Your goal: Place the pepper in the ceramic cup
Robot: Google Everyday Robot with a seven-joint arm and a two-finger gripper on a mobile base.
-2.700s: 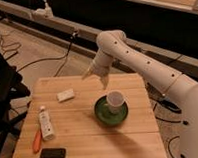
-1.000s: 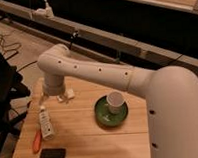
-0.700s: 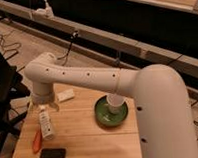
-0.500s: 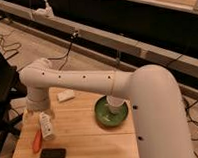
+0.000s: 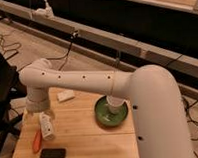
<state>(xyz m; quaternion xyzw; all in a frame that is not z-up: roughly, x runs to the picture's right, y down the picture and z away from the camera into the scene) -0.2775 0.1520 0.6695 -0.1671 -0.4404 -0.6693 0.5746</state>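
Pepper: lying on desk, ungrasped. Ceramic cup: well apart. Gripper: high near pepper, fingers open, empty. Outstanding: grasp, carry, placement.

The robot's white arm stretches well left of the dark green round dish. Its gripper hangs with fingers spread, well above a white labelled tube. A small white ceramic cup stands in the dish. Farther left of the dish than the tube, a slim orange-red pepper lies on the light wooden table. A flat black rectangular device lies front-left of the dish.
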